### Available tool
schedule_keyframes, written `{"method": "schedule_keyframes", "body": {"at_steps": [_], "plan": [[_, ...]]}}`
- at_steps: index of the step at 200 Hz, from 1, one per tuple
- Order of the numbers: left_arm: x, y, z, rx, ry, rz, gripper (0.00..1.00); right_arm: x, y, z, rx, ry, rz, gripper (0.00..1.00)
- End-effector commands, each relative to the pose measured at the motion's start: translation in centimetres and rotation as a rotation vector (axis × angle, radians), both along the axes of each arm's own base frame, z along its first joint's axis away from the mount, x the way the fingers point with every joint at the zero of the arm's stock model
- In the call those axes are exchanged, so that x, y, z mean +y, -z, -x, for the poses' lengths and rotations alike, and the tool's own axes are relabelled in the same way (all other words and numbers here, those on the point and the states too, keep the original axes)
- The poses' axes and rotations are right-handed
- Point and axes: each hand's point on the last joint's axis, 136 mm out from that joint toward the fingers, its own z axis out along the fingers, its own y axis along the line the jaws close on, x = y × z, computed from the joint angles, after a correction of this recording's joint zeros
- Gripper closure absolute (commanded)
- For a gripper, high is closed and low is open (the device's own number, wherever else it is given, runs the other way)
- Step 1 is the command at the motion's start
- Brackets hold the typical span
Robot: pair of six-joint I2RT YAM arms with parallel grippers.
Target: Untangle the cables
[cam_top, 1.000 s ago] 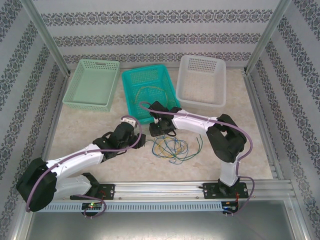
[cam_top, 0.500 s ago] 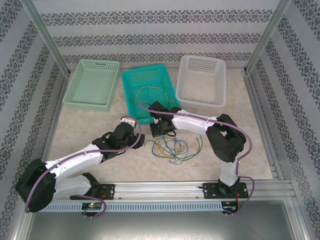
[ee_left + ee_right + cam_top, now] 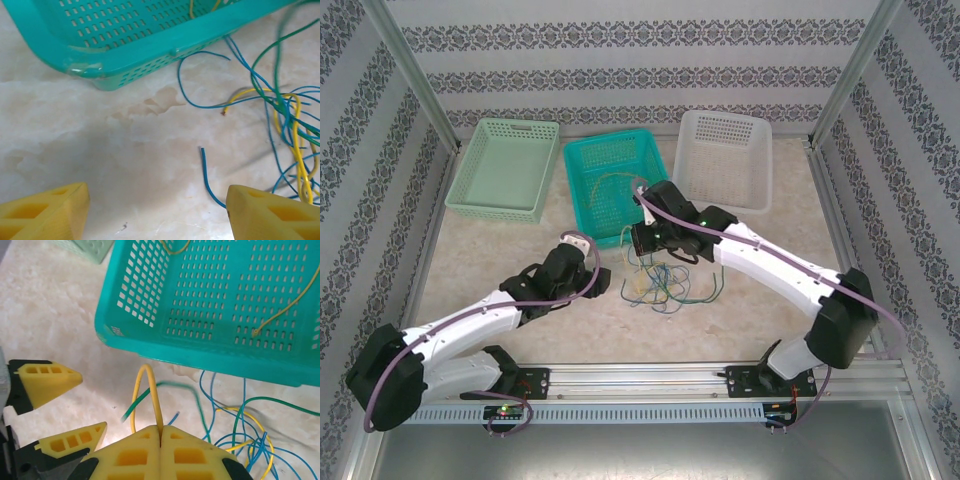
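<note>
Cables [image 3: 662, 285] dragged toward 12 since last frame; tangle sits on table [image 3: 470, 260] just at 6 of teal basket [image 3: 578, 185]; right gripper [image 3: 160, 432] pinched closed on a yellow cable [image 3: 151, 390] loop; left gripper [image 3: 157, 195] wide, empty, at 9 of tangle.

My L arm [image 3: 470, 325] lies low over the tabletop [image 3: 100, 135], elbow at the near-left, forearm reaching fwd & right toward the middle. L tool [image 3: 156, 192] points down at the tabletop, jaws wide apart, nothing btwn the yellow pads [image 3: 47, 210]. My R arm [image 3: 770, 265] is stretched out long, elbow at the near-right, forearm running diag. up-left. R tool [image 3: 160, 430] has its wrist bent down, jaws pressed flat together w/ a yellow cable [image 3: 151, 390] nipped in the seam. In the R wrist view, my L tool's fingers [image 3: 47, 380] sit just left of the R tool, not touching it.
</note>
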Motion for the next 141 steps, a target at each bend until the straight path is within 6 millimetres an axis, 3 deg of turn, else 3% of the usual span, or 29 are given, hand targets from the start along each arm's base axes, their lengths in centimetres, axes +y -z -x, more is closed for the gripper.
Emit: {"method": "schedule_keyframes", "body": {"at_steps": [1,38,87,112,141], "plan": [[-1.1,-3.5,-1.0,-0.091,0.032,0.08,0.27,-0.9,-2.5,0.4,-0.064,0.004,-0.007,1.0],[-2.0,-6.7,-1.2,-0.176,0.072,0.147,0.25,-1.5,-7.1,-0.2,-0.179,0.025,-0.099,1.0],[-5.1,-12.7,-2.0,-0.297,0.187,0.272,0.2,0.3,-7.9,0.1,-0.175,-0.037,-0.176,1.0],[-6.8,-12.8,-2.4,-0.282,0.239,0.301,0.21,0.4,-8.3,0.2,-0.19,-0.03,-0.219,1.0],[-8.1,-11.4,-2.9,-0.225,0.259,0.321,0.25,0.3,-8.8,0.5,-0.205,-0.029,-0.261,1.0]]}}
